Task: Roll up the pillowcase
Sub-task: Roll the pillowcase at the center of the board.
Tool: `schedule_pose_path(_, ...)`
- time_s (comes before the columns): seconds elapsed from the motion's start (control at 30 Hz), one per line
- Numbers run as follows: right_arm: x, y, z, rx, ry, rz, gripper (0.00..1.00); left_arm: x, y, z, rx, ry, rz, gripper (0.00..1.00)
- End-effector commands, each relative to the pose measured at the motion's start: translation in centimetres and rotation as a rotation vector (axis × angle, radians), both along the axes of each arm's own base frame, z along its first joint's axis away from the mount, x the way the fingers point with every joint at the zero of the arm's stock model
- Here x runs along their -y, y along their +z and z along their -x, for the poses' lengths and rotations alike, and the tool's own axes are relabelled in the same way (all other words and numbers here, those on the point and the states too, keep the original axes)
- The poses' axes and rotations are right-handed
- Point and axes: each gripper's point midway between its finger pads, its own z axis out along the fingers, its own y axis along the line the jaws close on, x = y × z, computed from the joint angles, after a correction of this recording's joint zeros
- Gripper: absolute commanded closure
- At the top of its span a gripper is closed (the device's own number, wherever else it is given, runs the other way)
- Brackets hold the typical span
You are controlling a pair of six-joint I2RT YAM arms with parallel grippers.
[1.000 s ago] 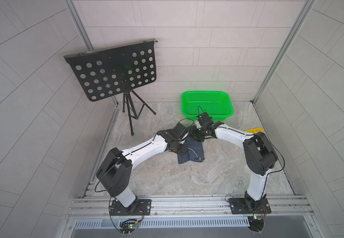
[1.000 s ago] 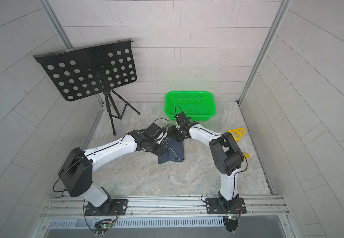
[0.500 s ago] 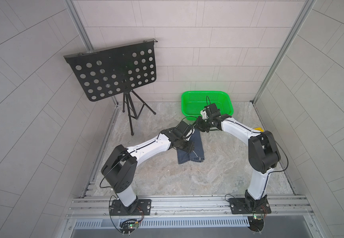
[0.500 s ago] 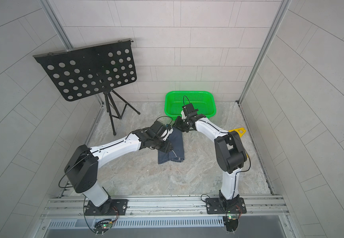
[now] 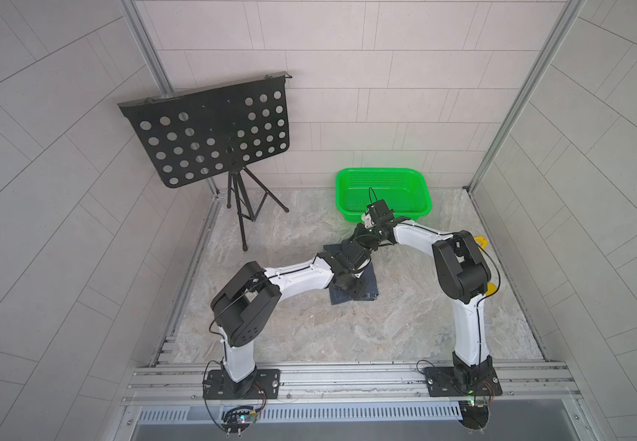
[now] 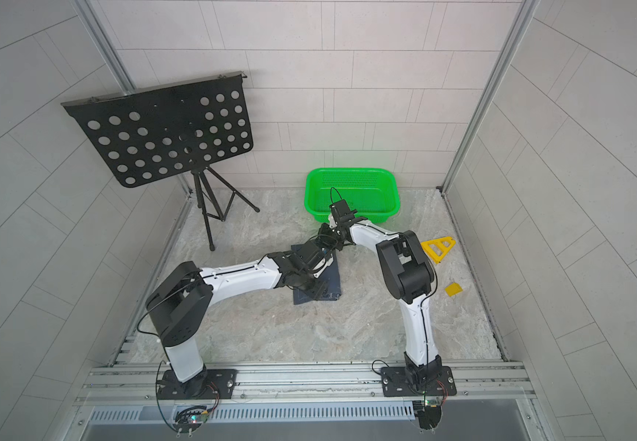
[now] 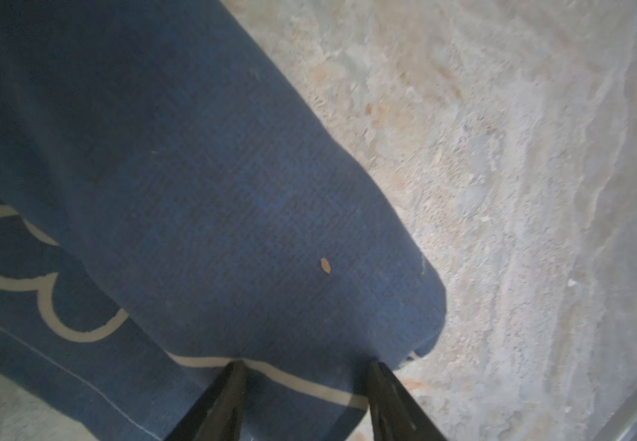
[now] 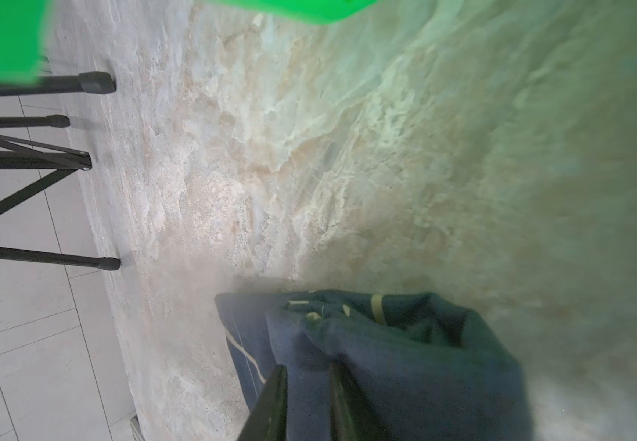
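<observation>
The pillowcase (image 5: 371,283) (image 6: 334,275) is a dark navy cloth with pale line drawings, lying folded mid-table and partly hidden under my left wrist. In the left wrist view a rolled part of the pillowcase (image 7: 214,191) lies just past my left gripper (image 7: 307,376). Its fingers stand apart over the flat layer, tips against the roll. My right gripper (image 8: 307,368) is shut on a bunched fold of the pillowcase (image 8: 404,362) at its far edge. In both top views the right gripper (image 5: 355,239) (image 6: 325,236) meets the left wrist there.
A green basket (image 5: 424,193) (image 6: 395,191) stands close behind the right wrist. A black perforated music stand (image 5: 210,133) on a tripod (image 8: 42,160) is at the far left. Two yellow pieces (image 6: 437,248) (image 6: 453,289) lie by the right arm.
My right gripper's jaws have narrowed onto the cloth's far edge. The left arm has reached further across the pillowcase, to the right.
</observation>
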Motion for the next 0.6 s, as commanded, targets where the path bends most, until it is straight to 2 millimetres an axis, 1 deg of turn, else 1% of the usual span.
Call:
schedule_pose_path(0.0, -0.7, -0.7, -0.5, 0.037, 0.028, 0.024, 0.74, -1.6, -2.3, 1.2, -0.033, -0.027, -0.071, 0.42)
schedule_pose_path(0.1, -0.8, -0.7, -0.5, 0.055, 0.045, 0.036, 0.71, -2.4, -3.8, 2.0, -0.052, -0.040, -0.110, 0.42)
schedule_pose_path(0.17, -0.7, 0.2, -0.7, 0.083, 0.054, 0.038, 0.69, -2.9, -4.5, 2.3, -0.063, -0.043, -0.129, 0.42)
schedule_pose_path(0.27, 0.0, 2.9, -1.4, 0.128, 0.044, 0.014, 0.64, -3.1, -4.7, 2.6, -0.071, -0.047, -0.137, 0.42)
schedule_pose_path(0.33, 0.8, 5.6, -1.9, 0.182, 0.039, -0.007, 0.59, -3.0, -4.3, 2.4, -0.064, -0.050, -0.134, 0.42)
schedule_pose_path(0.4, 2.0, 8.2, -1.9, 0.229, 0.033, -0.025, 0.55, -2.8, -3.9, 2.3, -0.060, -0.053, -0.127, 0.42)
schedule_pose_path(0.5, 4.2, 10.9, -1.3, 0.265, 0.019, -0.058, 0.50, -2.2, -2.4, 1.9, -0.047, -0.054, -0.100, 0.41)
schedule_pose_path(0.57, 5.9, 11.5, -0.1, 0.274, 0.014, -0.063, 0.47, -1.7, -1.1, 1.7, -0.038, -0.051, -0.073, 0.41)
